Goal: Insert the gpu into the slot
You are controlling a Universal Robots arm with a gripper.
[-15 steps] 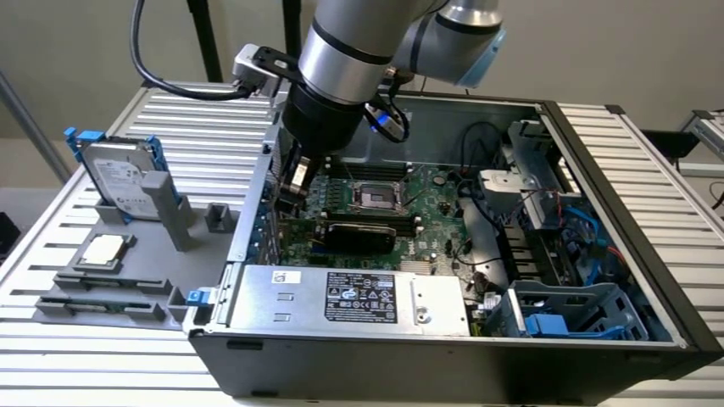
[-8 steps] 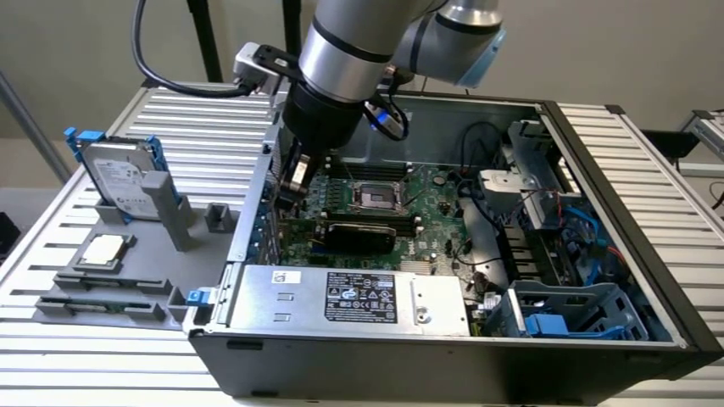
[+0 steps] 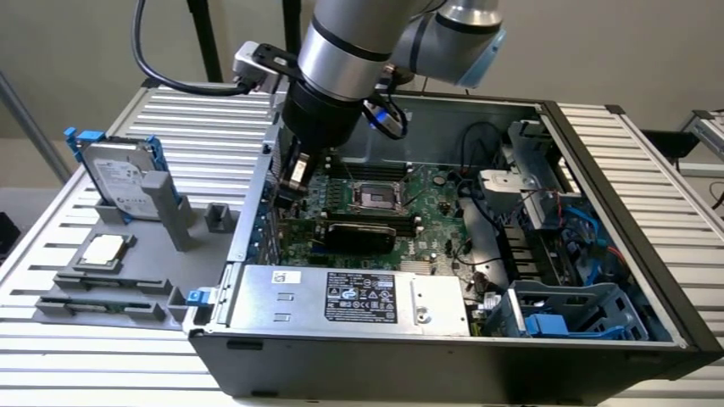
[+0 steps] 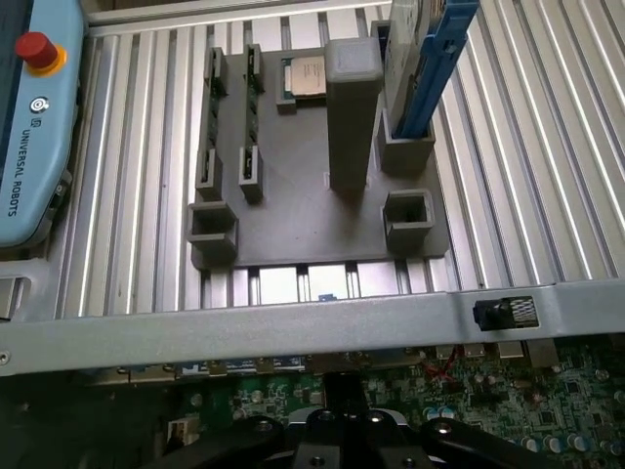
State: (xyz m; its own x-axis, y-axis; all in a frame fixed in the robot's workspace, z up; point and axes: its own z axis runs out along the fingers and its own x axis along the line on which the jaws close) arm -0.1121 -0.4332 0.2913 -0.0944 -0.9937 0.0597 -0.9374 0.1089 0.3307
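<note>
From the exterior view I see the arm reaching down into the open computer case (image 3: 633,280), its hand (image 3: 297,174) low over the motherboard (image 3: 436,225) beside the case's wall on the exterior view's left. The gpu (image 3: 353,234) stands on edge on the motherboard, just below the CPU socket (image 3: 375,197) and above the silver power supply (image 3: 351,298). I cannot make out the slot. In the wrist view, my hand (image 4: 347,430) is closed, over the motherboard's edge; beyond the case wall sits the grey fixture (image 4: 293,195) on the counter (image 4: 547,176).
</note>
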